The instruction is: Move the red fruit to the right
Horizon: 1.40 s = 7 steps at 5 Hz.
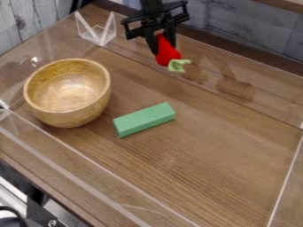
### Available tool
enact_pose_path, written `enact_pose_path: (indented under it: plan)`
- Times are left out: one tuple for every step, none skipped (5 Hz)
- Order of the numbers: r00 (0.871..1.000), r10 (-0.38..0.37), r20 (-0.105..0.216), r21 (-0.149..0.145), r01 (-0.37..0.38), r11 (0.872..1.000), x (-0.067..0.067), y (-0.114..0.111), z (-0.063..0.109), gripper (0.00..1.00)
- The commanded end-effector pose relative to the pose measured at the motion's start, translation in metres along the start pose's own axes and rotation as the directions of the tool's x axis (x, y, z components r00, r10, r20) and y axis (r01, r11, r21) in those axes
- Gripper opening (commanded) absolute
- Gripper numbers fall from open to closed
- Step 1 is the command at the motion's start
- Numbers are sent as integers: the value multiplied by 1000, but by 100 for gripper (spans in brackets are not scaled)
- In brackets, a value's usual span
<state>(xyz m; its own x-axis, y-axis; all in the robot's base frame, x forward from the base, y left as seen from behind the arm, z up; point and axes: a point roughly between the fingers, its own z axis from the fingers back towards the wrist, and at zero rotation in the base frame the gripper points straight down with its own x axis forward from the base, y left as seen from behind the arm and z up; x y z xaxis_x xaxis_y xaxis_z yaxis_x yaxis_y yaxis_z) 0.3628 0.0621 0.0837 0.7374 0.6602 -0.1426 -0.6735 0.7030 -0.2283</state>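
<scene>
The red fruit (167, 51), a small glossy toy with a light green leafy cap at its lower right, hangs just above the wooden table near the back middle. My black gripper (159, 34) comes down from the top edge and is shut on the red fruit's upper end. Whether the cap touches the table I cannot tell.
A wooden bowl (67, 90) stands at the left. A green rectangular block (144, 119) lies in the middle, in front of the gripper. Clear plastic walls (290, 168) ring the table, with a clear bracket (97, 30) at the back left.
</scene>
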Motion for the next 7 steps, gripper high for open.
enact_pose_path:
  plan:
    - [994, -9, 112, -59, 16, 998, -1, -26, 51, 0]
    - [991, 42, 130, -70, -33, 997, -2, -25, 62, 0]
    - [986, 76, 146, -73, -66, 995, 3, -18, 61, 0]
    - [992, -3, 128, -51, 10, 999, -23, -20, 54, 0]
    - [988, -107, 107, -28, 110, 993, -49, -24, 47, 0]
    - [983, -161, 91, -21, 164, 986, -83, -20, 43, 0]
    - [964, -256, 66, -3, 257, 966, -116, -15, 33, 0]
